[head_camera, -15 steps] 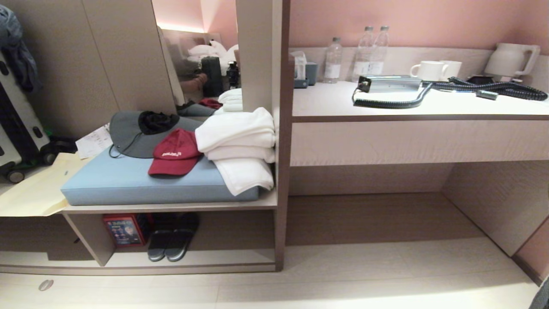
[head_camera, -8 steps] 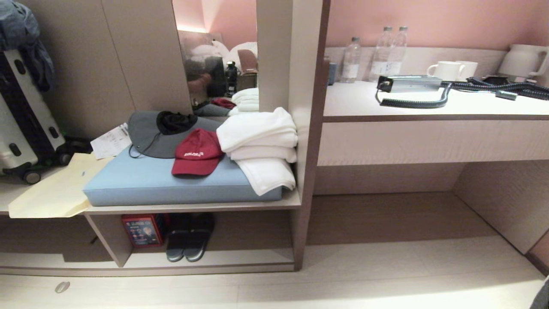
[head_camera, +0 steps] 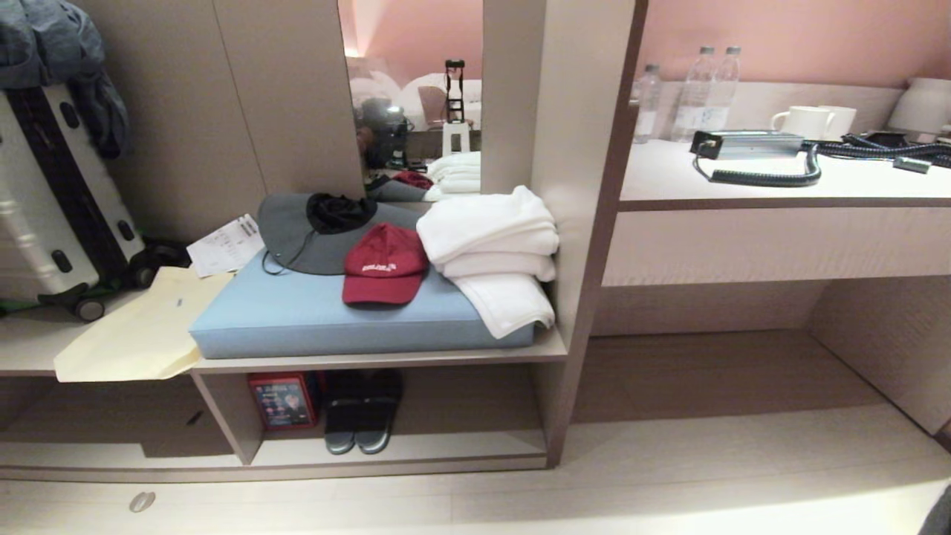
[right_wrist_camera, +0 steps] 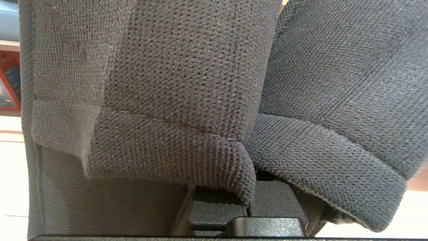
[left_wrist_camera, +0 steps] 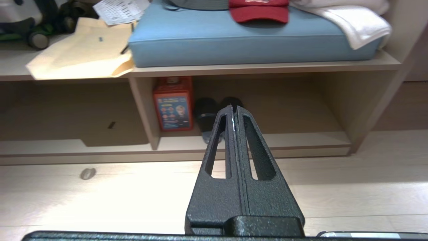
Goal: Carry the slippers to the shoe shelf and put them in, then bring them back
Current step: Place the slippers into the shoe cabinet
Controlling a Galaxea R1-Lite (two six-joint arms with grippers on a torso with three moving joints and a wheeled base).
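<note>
While neither arm shows in the head view, the shoe shelf (head_camera: 416, 449) sits low under a bench (head_camera: 386, 360) that carries a blue cushion (head_camera: 312, 316), a red cap (head_camera: 384, 265), a grey hat (head_camera: 312, 234) and folded white towels (head_camera: 494, 249). Inside the shelf compartment, right of the vertical divider, a dark pair of slides (head_camera: 362, 412) stands side by side, just beside a red box (head_camera: 284, 400) at the divider. A suitcase (head_camera: 52, 200) stands at the bench's far left end, with a manila envelope (head_camera: 141, 334) overhanging the front edge.

Left wrist view: the left gripper (left_wrist_camera: 234, 108) hangs above the pale floor (left_wrist_camera: 351, 187) in front of the shelf, its jaws pressed together and holding nothing. Past its tip lie the dark slides and the red box.

Right wrist view: the slippers (right_wrist_camera: 167, 83) fill nearly the whole picture, two grey knit bands side by side and touching, right against the camera. The right gripper (right_wrist_camera: 247, 209) is clamped on them; only its black base shows beneath the fabric. A sliver of the red box shows at one edge.
</note>
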